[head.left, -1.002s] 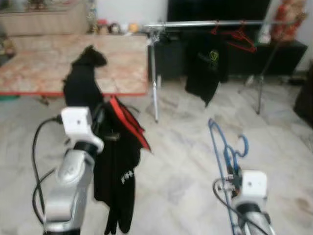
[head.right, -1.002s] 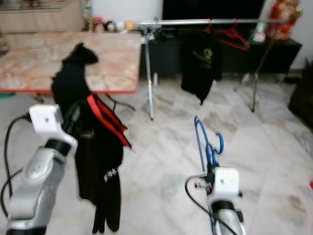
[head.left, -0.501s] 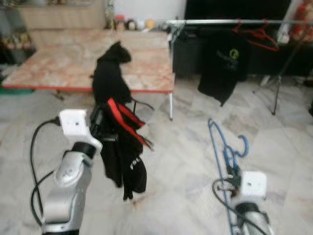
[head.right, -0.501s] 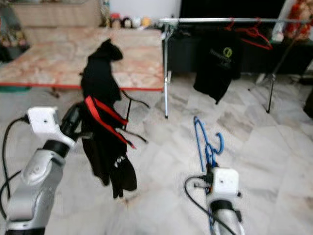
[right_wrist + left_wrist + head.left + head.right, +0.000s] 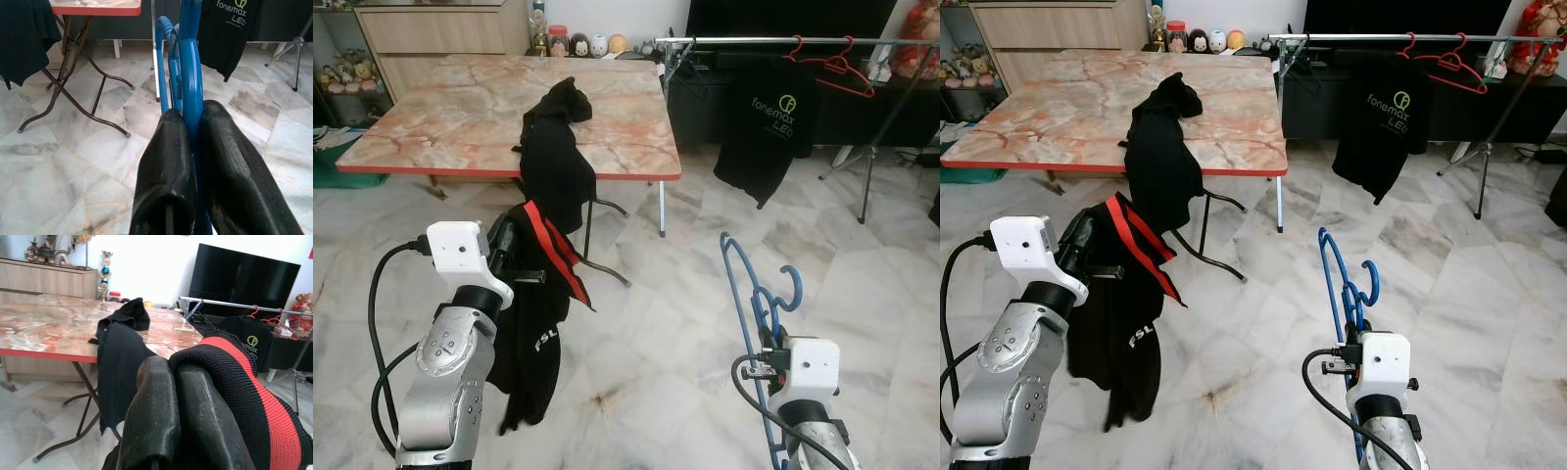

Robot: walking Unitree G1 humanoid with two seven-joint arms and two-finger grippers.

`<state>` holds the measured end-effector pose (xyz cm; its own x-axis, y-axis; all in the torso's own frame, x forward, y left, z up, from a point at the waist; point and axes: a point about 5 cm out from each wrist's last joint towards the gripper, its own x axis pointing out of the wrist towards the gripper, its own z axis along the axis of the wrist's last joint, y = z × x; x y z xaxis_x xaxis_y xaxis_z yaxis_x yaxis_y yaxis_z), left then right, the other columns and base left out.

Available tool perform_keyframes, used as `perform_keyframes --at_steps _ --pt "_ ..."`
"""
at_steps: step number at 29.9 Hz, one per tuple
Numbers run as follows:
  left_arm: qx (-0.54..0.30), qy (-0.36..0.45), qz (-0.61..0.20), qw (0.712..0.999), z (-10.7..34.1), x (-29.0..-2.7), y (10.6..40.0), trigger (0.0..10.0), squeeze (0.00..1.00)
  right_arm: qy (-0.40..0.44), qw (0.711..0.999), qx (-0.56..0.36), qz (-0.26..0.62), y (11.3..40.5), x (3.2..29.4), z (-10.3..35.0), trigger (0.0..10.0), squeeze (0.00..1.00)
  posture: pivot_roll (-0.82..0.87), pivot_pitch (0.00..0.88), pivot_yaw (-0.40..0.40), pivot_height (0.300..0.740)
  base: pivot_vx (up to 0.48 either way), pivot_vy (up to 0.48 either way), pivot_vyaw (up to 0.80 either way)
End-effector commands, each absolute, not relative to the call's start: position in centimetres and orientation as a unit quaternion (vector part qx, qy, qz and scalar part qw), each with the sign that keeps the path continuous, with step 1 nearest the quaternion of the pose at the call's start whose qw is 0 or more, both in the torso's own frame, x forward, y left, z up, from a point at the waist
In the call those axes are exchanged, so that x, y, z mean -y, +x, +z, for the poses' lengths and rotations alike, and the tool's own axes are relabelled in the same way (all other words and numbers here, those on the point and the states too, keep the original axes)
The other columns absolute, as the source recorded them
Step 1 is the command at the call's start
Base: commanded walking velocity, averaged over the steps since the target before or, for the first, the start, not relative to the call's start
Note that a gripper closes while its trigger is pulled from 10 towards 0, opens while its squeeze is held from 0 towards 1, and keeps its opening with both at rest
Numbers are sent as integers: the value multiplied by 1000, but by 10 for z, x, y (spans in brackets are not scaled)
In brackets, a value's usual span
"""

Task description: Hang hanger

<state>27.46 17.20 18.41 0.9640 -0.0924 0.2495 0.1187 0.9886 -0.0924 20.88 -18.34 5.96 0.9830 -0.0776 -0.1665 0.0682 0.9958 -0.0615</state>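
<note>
Right gripper (image 5: pixel 188 147) pinches the blue hanger (image 5: pixel 756 294) upright, hook free for the rail (image 5: pixel 773 40) ahead; left gripper (image 5: pixel 171 401) clamps the black-and-red garment (image 5: pixel 536 323).

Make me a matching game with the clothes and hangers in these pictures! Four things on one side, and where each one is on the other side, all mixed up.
Things:
1. blue hanger
2. black and red garment
3. red hanger
4. black T-shirt with a logo

Places:
A. draped over the edge of the marble-topped table
B. empty on the rail
C. held in the left gripper
D. held in the right gripper
E. hanging from the rail

Spare place: A, which belongs to the plain black garment.

Pairs: 1-D, 2-C, 3-B, 4-E
</note>
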Motion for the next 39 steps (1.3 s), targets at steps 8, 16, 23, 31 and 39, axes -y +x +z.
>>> perform_keyframes --at_steps 8,16,23,31,39 --pt "138 -49 -60 987 191 -168 273 10000 0 -35 994 -93 -45 211 187 61 10000 0 -17 0 -28 740 0 0 0" --pt "140 -49 -61 987 192 -168 274 10000 0 -40 972 -210 -94 234 199 41 10000 0 -15 0 -31 740 0 0 0" --pt "143 -46 -57 987 194 -170 274 10000 0 -86 956 -263 -97 272 207 28 10000 0 1 0 -32 740 0 0 0" --pt "151 -45 -58 986 198 -169 280 10000 0 -66 931 -348 -85 299 206 6 10000 0 10 0 -23 740 0 0 0" --pt "162 -42 -52 984 203 -170 282 10000 0 -45 865 -497 -60 243 192 -50 10000 0 69 0 -39 740 0 0 0"
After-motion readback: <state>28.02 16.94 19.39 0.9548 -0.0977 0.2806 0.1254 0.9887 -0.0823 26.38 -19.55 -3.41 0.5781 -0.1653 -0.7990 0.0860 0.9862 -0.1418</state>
